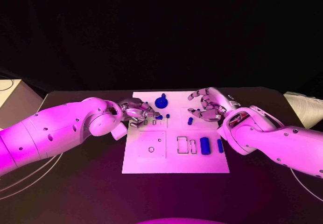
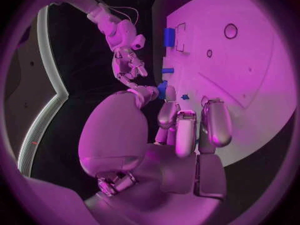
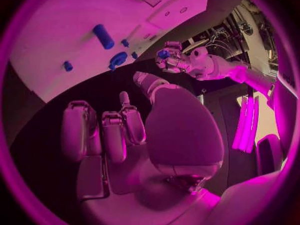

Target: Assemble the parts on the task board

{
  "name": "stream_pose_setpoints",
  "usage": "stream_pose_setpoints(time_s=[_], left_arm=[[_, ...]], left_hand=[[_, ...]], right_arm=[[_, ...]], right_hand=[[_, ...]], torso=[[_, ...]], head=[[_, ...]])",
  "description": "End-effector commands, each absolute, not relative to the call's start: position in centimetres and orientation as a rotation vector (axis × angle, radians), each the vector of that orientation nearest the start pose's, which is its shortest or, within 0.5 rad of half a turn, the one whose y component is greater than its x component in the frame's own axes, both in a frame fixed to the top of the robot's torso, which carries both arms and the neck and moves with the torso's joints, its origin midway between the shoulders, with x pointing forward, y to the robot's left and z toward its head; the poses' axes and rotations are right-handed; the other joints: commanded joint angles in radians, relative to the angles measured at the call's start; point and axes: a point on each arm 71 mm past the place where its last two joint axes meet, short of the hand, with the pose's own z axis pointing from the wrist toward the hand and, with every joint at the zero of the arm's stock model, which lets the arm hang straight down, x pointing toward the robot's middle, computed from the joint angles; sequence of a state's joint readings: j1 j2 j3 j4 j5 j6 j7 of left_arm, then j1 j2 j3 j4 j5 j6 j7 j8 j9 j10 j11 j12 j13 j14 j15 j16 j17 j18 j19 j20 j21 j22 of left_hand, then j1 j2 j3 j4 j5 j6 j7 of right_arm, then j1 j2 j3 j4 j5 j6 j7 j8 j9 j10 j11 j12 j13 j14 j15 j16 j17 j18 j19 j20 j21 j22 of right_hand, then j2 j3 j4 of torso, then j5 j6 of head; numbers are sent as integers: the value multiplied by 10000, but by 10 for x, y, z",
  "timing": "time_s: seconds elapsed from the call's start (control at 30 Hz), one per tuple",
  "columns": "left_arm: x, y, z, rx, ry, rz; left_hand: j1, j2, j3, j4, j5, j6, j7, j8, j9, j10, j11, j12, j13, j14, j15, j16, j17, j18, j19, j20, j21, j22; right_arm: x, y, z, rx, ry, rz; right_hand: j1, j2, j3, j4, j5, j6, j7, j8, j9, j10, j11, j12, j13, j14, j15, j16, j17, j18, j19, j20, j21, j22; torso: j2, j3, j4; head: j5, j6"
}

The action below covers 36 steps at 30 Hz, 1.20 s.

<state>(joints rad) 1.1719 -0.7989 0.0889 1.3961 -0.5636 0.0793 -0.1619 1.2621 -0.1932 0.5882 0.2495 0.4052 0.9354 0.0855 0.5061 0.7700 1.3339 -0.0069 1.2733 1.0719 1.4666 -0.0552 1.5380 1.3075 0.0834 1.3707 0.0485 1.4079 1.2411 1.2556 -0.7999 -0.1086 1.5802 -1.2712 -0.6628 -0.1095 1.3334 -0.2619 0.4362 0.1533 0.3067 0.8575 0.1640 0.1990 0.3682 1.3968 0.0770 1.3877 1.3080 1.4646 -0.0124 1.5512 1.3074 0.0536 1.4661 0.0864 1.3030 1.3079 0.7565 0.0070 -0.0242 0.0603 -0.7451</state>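
Blue parts: I judge them to be hard moulded plastic, light and stiff, smooth enough to slip from metal fingertips; none looks fragile
Board (image 1: 175,163): white plate, rigid and flat, with outlined recesses and small holes; I would use it as a stop to press against
Knob (image 1: 161,101): stands near the board's far edge, about mid-width; round body with a stem, so I would take it by the stem or across the rim
Peg (image 1: 190,121): lies on the board's right half, just beside my right hand; short and round, likely to roll, so I would pinch it across the middle
Cylinders (image 1: 205,144): two lie side by side in the board's near right part; longer, easiest to grip at mid-length
Small part (image 3: 164,54): at the tips of my left hand, over the board's far left part; tiny, easy to drop or twist in the grip
Left hand (image 1: 138,112): fingers curled in, thumb and a finger seem to pinch the small part; the contact is partly hidden
Right hand (image 1: 210,106): over the board's far right edge, fingers apart and loosely bent, holding nothing
Risk: too light a pinch and the small part may slide out before it seats
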Motion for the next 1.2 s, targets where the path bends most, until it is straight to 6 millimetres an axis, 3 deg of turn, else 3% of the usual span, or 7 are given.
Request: stream_pose_setpoints(time_s=[0.03,0.3,0.53,0.67,0.9,1.07,1.2], left_arm=[[511,208,-186,-5734,21245,-9874],[516,201,-175,-4653,21150,-7900],[518,189,-171,-3921,21084,-6627],[519,184,-169,-3530,20895,-6168],[521,175,-167,-2928,20678,-5619],[521,169,-168,-2511,20638,-5336],[520,168,-169,-2285,20775,-5206]], left_hand=[[-105,-10,2140,-2108,70,207,-119,34,6,63,22,47,-16,881,-64,23,2144,-90,51,9,17,0],[-109,-17,2176,-2140,90,220,-123,37,1,76,17,51,-6,873,-69,5,2116,-88,49,5,15,-8],[-115,-25,2209,-2168,97,236,-125,41,-4,79,12,43,-18,867,-73,-9,2094,-82,39,2,6,-31],[-116,-23,2222,-2176,94,239,-126,41,-6,74,11,32,-35,864,-74,-14,2086,-81,37,1,4,-36],[-120,-22,2270,-2207,92,249,-127,40,-15,97,10,49,-3,861,-76,-24,2070,-67,2,-2,-28,-103],[-124,-27,2298,-2228,97,257,-126,41,-19,112,9,62,19,863,-78,-23,2073,-64,-3,-3,-34,-116],[-138,-38,2335,-2257,115,271,-125,44,-25,128,9,71,36,859,-79,-34,2055,-59,-11,-4,-45,-138]], right_arm=[[485,-189,-149,1734,13804,7847],[507,-231,-127,3390,13295,7558],[519,-251,-118,4884,12902,7934],[522,-255,-116,5240,12716,8110],[526,-258,-111,5867,11898,8831],[531,-259,-111,6291,11665,9322],[535,-260,-111,6468,11653,9457]], right_hand=[[85,2,-54,31,88,27,11,-38,-8,-10,3,-2,959,958,86,-48,2256,95,265,52,-23,270],[50,-8,-57,121,372,347,-50,103,32,-144,-48,-159,798,867,51,-265,1939,181,146,36,-413,-47],[126,-151,303,340,358,256,-86,363,108,-3818,-72,-5394,-4090,-892,13,-4023,-2059,1282,-2080,27,-7149,-5388],[155,-183,330,421,362,113,-23,515,154,-4055,-21,-6422,-5235,-2119,107,-6589,-4209,1288,-2337,111,-8252,-6232],[368,-169,765,365,519,111,163,400,29,-3447,229,-9837,-8713,-2925,409,-10233,-5825,1303,-2901,372,-10302,-8019],[210,-167,884,247,521,149,435,-121,-171,-3349,659,-11830,-10829,-3612,904,-12689,-7031,1308,-3675,988,-11953,-9688],[149,-131,811,207,484,101,531,-350,-255,-3386,792,-12236,-11493,-4239,1231,-13657,-7660,1292,-4281,1324,-12422,-10546]], torso=[[-21,10,10],[-84,41,-22],[-95,47,-27],[-76,54,3],[-83,44,1],[-88,31,-20],[-79,32,-16]], head=[[45,9],[50,25],[55,4],[52,-8],[55,-18],[67,-24],[76,-54]])
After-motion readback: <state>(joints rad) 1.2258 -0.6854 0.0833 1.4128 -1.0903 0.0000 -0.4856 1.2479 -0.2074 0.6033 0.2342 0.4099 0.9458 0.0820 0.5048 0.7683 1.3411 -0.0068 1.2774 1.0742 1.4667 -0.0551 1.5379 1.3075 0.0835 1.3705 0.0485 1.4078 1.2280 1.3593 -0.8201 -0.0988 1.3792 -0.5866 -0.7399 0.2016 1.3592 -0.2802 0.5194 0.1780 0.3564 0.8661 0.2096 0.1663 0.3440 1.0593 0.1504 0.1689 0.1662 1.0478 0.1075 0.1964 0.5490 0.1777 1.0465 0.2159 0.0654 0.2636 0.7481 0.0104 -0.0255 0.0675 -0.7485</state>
